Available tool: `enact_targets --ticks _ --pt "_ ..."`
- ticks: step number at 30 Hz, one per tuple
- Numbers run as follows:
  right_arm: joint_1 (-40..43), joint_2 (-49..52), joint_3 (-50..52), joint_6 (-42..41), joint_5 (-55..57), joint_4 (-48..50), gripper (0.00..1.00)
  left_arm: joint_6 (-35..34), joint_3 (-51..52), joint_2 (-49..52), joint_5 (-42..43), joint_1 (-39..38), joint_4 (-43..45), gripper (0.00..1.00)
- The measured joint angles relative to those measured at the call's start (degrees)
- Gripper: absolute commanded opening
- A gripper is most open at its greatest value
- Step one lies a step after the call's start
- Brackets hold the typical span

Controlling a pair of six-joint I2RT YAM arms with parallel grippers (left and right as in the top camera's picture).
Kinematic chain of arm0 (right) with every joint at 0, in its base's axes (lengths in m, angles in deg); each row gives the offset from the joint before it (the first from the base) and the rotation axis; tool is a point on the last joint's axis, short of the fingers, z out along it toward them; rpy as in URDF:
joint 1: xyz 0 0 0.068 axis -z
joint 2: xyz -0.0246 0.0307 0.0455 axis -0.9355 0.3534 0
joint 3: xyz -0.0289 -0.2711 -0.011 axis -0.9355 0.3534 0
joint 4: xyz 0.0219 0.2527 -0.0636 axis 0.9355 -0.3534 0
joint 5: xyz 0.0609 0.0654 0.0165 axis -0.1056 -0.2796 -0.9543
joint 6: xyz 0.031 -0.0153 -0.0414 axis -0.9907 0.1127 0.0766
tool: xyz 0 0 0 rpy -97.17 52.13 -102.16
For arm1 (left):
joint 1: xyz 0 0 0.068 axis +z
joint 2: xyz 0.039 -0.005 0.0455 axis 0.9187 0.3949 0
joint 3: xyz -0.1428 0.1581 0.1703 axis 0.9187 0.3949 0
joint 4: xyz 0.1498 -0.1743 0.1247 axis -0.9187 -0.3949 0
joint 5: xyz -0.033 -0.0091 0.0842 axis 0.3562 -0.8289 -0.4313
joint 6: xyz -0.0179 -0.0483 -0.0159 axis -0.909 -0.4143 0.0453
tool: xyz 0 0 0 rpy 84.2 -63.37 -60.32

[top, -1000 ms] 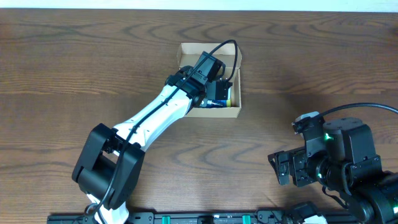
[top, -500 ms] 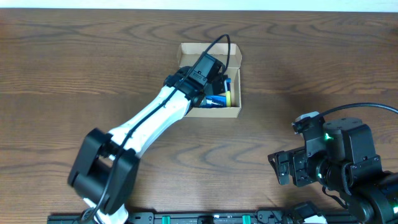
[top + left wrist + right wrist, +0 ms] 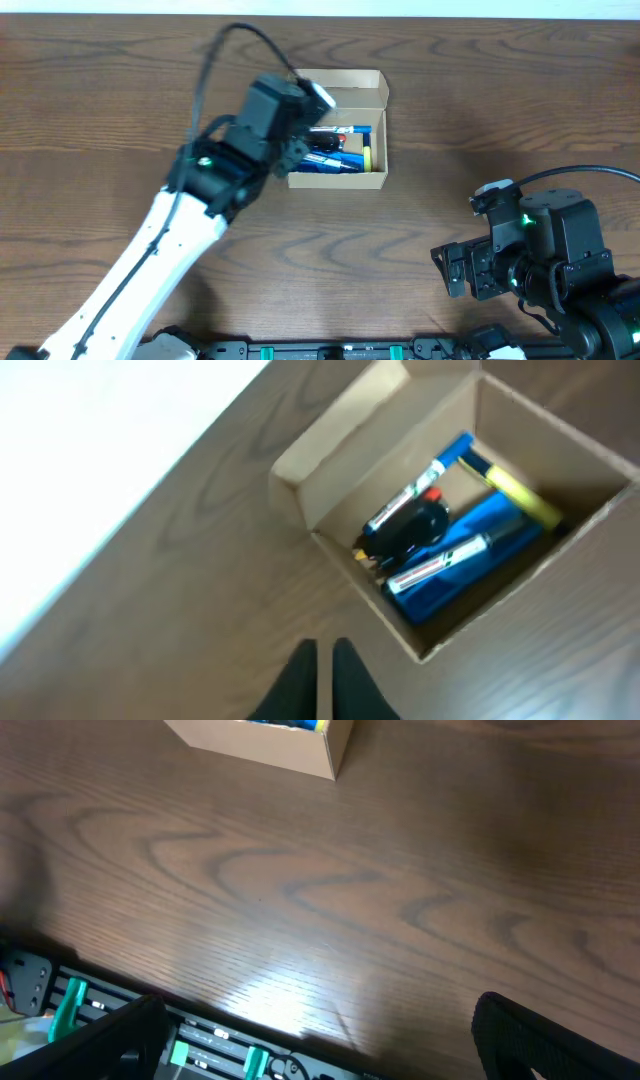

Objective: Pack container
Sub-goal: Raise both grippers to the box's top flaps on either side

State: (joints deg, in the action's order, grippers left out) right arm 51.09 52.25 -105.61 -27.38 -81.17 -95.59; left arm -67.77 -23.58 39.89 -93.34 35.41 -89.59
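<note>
The container is seen on the wooden table, in the far middle of the overhead view, well apart from the right arm and just beside the left arm's wrist. It is open at the top, and its flap lid is folded back along the far edge. Several pens are seen lying inside it: a blue marker with a white label, a second marker with a blue cap, a yellow pen laid at the ends of the others, and a dark object whose kind cannot be told. In the right wrist view both lower corners of the container are shown, at the top edge of the picture.

The left gripper is held above bare wood, just off the container's near-left side and not touching it. Its 2 fingers are pressed together and nothing is gripped between them. The left arm is blurred in the overhead view.

The right gripper is held high over the table's near-right part. Its jaws are spread wide, 1 finger at each lower corner of its wrist view, and nothing but bare wood and part of the rail with green clips is seen between them.
</note>
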Motion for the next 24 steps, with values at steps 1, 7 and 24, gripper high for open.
enact_targets --ticks 1,7,24 --pt "0.0 0.0 0.0 0.0 0.0 0.0 0.99 -2.4 0.0 -0.6 1.5 1.6 -0.5 0.06" --pt "0.0 0.0 0.0 0.0 0.0 0.1 0.99 -9.8 0.0 -1.1 14.8 11.4 -4.2 0.06" --pt "0.1 2.4 3.3 -10.0 -2.8 18.1 0.64 -28.2 0.0 6.5 28.0 21.1 2.1 0.06"
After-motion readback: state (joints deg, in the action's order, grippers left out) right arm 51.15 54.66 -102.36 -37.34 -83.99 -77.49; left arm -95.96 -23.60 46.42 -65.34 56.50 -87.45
